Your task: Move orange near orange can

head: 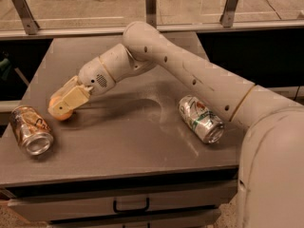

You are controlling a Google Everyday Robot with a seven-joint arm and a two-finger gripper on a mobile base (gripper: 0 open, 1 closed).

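The orange [62, 114], a small round fruit, sits low at the table's left side, mostly hidden between the cream fingers of my gripper [61, 107]. The gripper is opening to release it at or just above the tabletop. The orange can [31, 129], brownish-orange and gold with a silver top, lies on its side at the table's left front, a short gap to the left of the orange. My arm reaches in from the right across the table.
A silver-white can [201, 118] with green and red markings lies on its side at the right of the grey table [128, 141]. A drawer with a black handle [131, 206] is below the front edge. A railing runs along the back.
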